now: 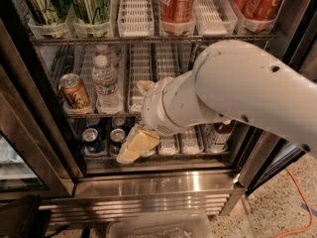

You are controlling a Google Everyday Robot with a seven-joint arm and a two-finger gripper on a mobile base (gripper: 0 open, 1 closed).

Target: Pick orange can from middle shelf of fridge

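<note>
A: One orange can (73,90) is all I'm after. Where does it sit from the gripper (136,145)?

B: Up and to the left of it, well apart. It stands upright at the front of the leftmost lane of the middle shelf (140,78), with its silver lid showing.

A: And the gripper itself?

B: Low, in front of the bottom rack of the fridge (148,182), below the level of the can's shelf. Its tan tip slants down and to the left. It stands wide open, though the white arm (247,93) and its round wrist cover most of it. It has no hold on the can.

A: What lies between the two?

B: Clear water bottles (106,86), one behind the other, in the lane just right of the can. They are up and left of the gripper.

A: Anything close by the gripper?

B: Small blue cans (92,140) on the bottom rack, just to its left and at about its height.

A: And above it?

B: Red cola cans (177,4) on the top rack, above it and a little to the right. Green cans (91,4) stand on the same rack, above and to its left. An orange cable (302,202) lies on the floor, far to its right and lower.
</note>
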